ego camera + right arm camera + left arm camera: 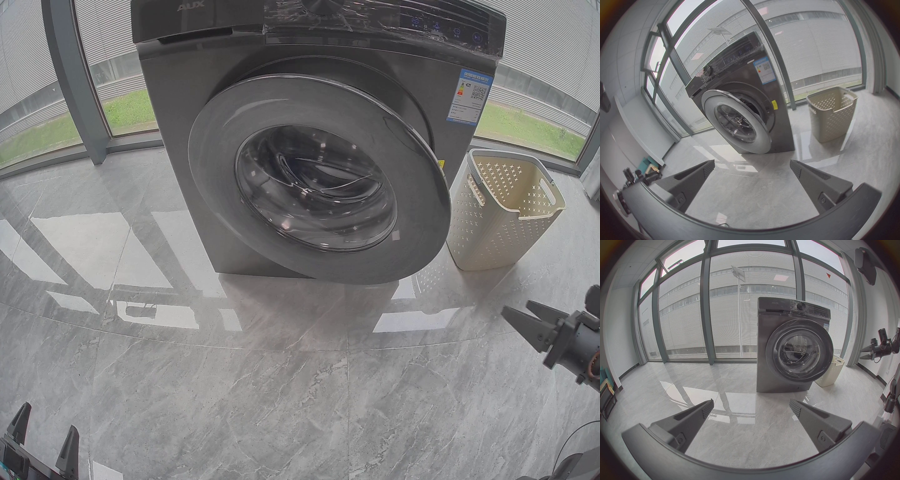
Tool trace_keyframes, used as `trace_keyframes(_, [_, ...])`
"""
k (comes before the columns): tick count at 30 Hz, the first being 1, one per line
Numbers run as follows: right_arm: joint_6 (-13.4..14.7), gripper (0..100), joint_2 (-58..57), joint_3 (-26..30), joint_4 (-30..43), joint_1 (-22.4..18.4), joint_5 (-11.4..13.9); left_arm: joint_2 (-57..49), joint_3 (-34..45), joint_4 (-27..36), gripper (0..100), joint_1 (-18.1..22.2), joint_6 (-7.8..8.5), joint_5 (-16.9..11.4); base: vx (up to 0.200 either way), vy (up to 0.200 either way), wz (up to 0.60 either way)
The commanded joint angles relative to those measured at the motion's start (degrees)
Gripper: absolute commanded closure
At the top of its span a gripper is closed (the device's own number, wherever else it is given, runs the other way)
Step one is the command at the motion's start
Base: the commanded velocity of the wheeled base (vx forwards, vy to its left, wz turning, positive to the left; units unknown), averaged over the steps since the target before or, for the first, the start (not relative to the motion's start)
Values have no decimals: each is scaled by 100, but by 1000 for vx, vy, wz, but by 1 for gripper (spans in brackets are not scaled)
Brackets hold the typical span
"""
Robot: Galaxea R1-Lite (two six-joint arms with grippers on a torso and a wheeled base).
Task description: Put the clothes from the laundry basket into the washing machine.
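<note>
A grey front-loading washing machine (187, 94) stands ahead of me, and its round glass door (319, 181) is swung partly out from the drum opening (754, 106). To its right a cream perforated laundry basket (500, 212) stands upright on the floor, and its inside shows bare walls. My left gripper (45, 431) is low at the near left, open and holding nothing (751, 404). My right gripper (516, 307) hangs open at the near right, short of the basket, also holding nothing (752, 164).
The glossy grey tile floor (281, 387) stretches between me and the machine. Tall windows (125, 106) and a grey pillar (75, 81) stand behind the machine. A few items lie against the far left wall (606, 393).
</note>
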Motion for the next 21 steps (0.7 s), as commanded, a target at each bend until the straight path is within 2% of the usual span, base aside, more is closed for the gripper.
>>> trace_keyframes(1, [797, 0, 2560, -854, -1368, 1676, -306, -66, 101, -1, 0, -4, 8, 4, 0, 0, 0])
trace_keyframes(4, [946, 0, 2560, -1056, -1368, 1887, -315, -57, 101, -1, 0, -4, 8, 4, 0, 0, 0])
trace_keyframes(7, [982, 0, 2577, -1197, -1376, 1922, -306, -57, 101, -1, 0, -4, -9, 4, 0, 0, 0])
trace_keyframes(21, [982, 0, 2630, -1601, -1385, 1684, -297, -57, 101, -1, 0, -4, -18, -5, 200, 0, 0])
